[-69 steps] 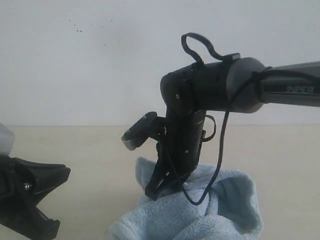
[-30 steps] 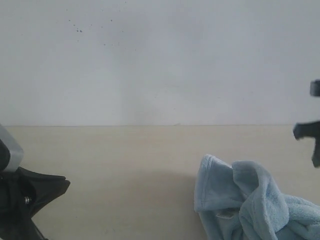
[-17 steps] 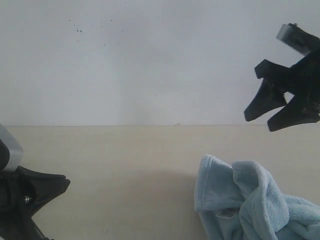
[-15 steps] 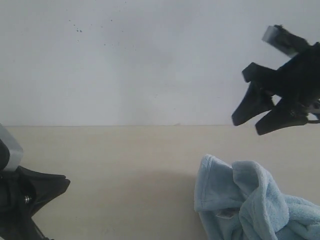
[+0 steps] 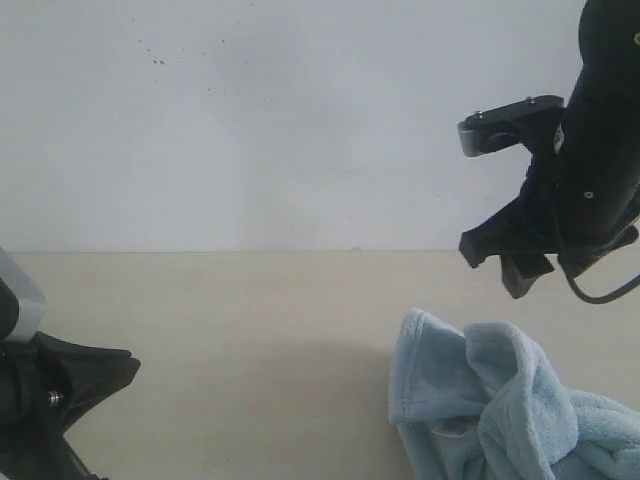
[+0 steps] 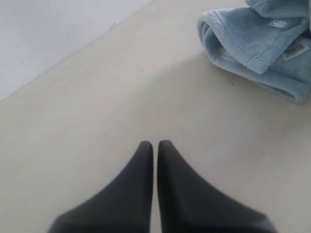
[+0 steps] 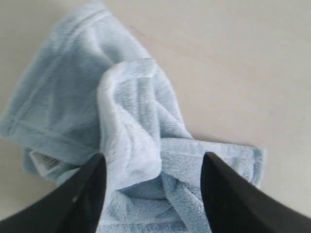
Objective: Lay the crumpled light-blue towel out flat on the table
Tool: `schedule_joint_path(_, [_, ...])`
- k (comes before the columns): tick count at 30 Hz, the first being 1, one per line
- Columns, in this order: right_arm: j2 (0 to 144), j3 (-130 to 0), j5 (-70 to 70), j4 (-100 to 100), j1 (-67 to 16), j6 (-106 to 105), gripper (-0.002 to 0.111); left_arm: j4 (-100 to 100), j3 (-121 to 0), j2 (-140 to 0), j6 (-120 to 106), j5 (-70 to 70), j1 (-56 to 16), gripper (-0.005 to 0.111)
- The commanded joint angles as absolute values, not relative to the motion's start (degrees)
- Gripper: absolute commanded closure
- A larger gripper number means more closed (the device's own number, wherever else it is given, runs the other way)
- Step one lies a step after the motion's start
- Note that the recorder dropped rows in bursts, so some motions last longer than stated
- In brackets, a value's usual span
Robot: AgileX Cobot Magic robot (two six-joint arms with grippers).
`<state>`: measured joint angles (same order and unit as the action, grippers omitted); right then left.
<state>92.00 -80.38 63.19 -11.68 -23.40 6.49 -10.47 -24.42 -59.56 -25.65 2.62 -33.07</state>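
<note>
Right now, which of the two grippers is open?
The right gripper, hovering above the towel, jaws spread wide; the left gripper has its jaws pressed together over the table.

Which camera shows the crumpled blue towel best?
The right wrist view: the towel fills the picture, folds and tag visible. The exterior view cuts it off at the frame's corner; the left wrist view shows only one folded end.

exterior: low over table (image 5: 250, 300); faces wall (image 5: 250, 120) | wrists: close; angled down at table | shared by all: towel (image 5: 480, 400)

White-grey wall (image 5: 300, 120) at back, plain; few dark specks (image 5: 156, 60) upper left.
</note>
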Motion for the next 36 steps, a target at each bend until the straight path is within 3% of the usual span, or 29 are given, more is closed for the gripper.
schedule_joint_path(1, [93.5,-80.6,61.8,-9.9,-23.4,7.8,0.053,-11.2,-24.7,-59.6,-25.3,4.2,-33.3,0.103])
schedule_joint_path(20, [102.6,-80.6,63.5,-10.8,-23.9,5.9,0.054,-11.2,-24.7,-59.6,-25.3,4.9,-33.3,0.103])
schedule_joint_path(22, [103.6,-80.6,63.8,-10.7,-23.9,5.9,0.071,-11.2,-24.7,-59.6,-25.3,5.2,-33.3,0.103])
schedule_joint_path(24, [102.9,-80.6,63.3,-7.8,-23.9,4.2,0.109,-11.2,-24.7,-59.6,-25.3,5.2,-33.3,0.103])
schedule_joint_path(27, [100.0,-80.6,61.5,9.2,-23.9,-4.7,0.108,-11.2,-24.7,-59.6,-25.3,5.2,-33.3,0.103])
schedule_joint_path(30, [96.5,-80.6,64.7,38.7,-23.9,-26.2,0.108,-11.2,-24.7,-59.6,-25.3,5.2,-33.3,0.103])
schedule_joint_path(32, [95.2,-80.6,68.2,46.7,-23.9,-34.6,0.108,-11.2,-24.7,-59.6,-25.3,5.2,-33.3,0.103])
schedule_joint_path(36, [95.7,-80.6,70.0,42.7,-23.9,-38.5,0.108,-11.2,-24.7,-59.6,-25.3,5.2,-33.3,0.103])
